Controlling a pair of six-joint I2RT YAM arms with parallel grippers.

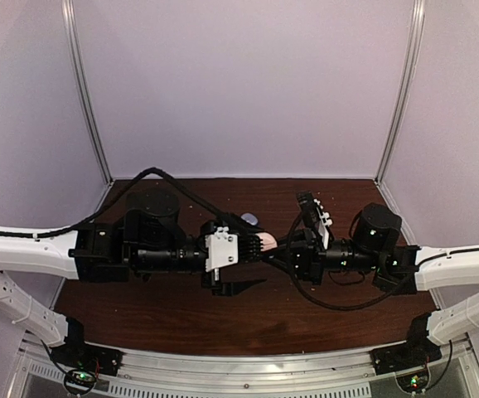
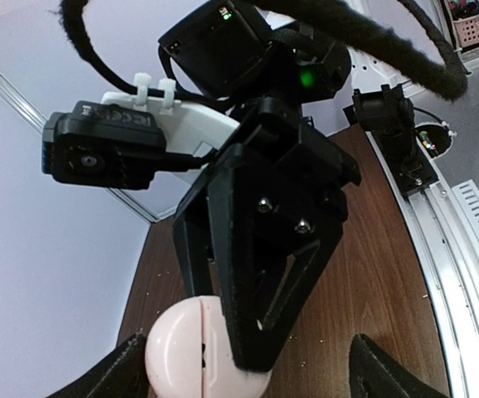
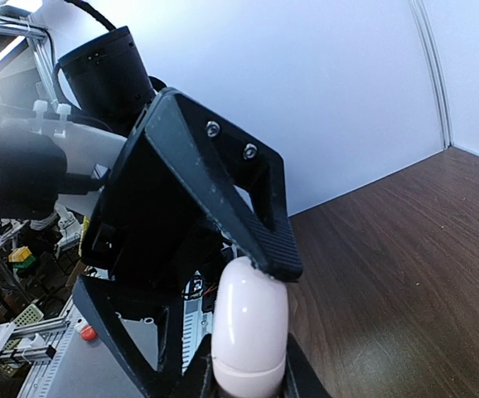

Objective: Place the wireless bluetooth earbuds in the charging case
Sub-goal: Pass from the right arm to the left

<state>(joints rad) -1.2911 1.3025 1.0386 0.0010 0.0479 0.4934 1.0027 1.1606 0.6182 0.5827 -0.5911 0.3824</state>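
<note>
A pale pink, egg-shaped charging case is held in the air between both arms above the middle of the table; its lid looks shut along a seam. My right gripper is shut on the case, its fingers on both sides of the case. My left gripper is open around the case. One ribbed pad of it rests on the top end of the case. No earbuds show in any view.
A small grey-blue rounded object lies on the brown table just behind the grippers; I cannot tell what it is. White walls enclose the table at the back and sides. A metal rail runs along the near edge.
</note>
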